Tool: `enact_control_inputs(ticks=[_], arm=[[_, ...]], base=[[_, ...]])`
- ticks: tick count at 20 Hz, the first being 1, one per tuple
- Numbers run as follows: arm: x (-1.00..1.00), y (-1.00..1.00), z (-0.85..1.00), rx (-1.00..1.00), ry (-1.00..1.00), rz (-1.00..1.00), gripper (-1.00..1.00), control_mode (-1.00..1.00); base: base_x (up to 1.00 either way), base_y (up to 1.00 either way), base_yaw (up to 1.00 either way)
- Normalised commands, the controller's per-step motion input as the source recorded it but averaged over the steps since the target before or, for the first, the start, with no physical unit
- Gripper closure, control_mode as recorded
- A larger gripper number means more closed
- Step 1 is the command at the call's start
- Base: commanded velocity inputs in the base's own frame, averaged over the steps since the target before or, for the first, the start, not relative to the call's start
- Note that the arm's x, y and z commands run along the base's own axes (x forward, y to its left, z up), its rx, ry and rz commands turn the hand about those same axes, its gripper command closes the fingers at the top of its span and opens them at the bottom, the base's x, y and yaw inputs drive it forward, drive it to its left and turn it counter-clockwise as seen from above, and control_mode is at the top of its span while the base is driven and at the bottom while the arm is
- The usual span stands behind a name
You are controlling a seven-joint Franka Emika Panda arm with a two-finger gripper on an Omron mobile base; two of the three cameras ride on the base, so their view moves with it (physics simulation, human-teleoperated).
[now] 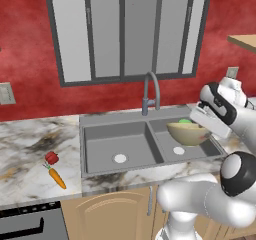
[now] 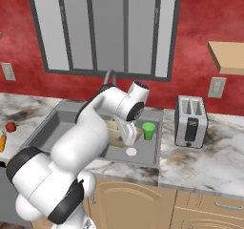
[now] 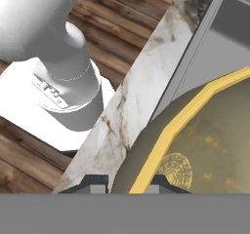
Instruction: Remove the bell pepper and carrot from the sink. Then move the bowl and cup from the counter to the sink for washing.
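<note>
The gripper [image 3: 128, 183] is pinched on the rim of the bowl [image 1: 189, 132], holding it tilted over the right basin of the sink [image 1: 100, 123]; its fingertips are largely cut off in the hand view. The cup [image 2: 148, 130] stands by the sink's right edge, partly hidden behind the bowl. The bell pepper [image 1: 51, 158] and carrot [image 1: 58, 178] lie on the counter [image 1: 25, 139] left of the sink.

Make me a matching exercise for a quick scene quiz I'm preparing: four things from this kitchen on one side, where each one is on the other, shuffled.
Things:
1. bowl
2. cup
3. carrot
4. toaster

Places:
A. lying on the counter left of the sink
B. standing on the counter right of the sink
C. gripped by the hand over the right basin
D. standing by the sink's right edge

Pairs: 1-C, 2-D, 3-A, 4-B
</note>
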Motion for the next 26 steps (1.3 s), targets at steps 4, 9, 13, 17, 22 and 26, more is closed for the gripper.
enact_control_inputs(ticks=[4,9,13,17,22,26], arm=[[0.17,0.00,-0.19,0.00,-0.03,0.00,1.00,-1.00],[0.15,0.01,-0.23,0.00,-0.08,0.00,1.00,-1.00],[0.15,0.00,-0.22,0.00,-0.09,0.00,1.00,-1.00],[0.15,0.00,-0.22,0.00,-0.04,0.00,1.00,-1.00],[0.15,-0.04,-0.22,-0.02,0.00,0.00,1.00,-1.00],[0.15,-0.02,-0.22,-0.01,0.00,0.00,1.00,-1.00]], base=[[0.00,0.00,0.00],[0.00,0.00,0.00],[0.00,0.00,0.00],[0.00,0.00,0.00],[0.00,0.00,0.00],[0.00,0.00,0.00]])
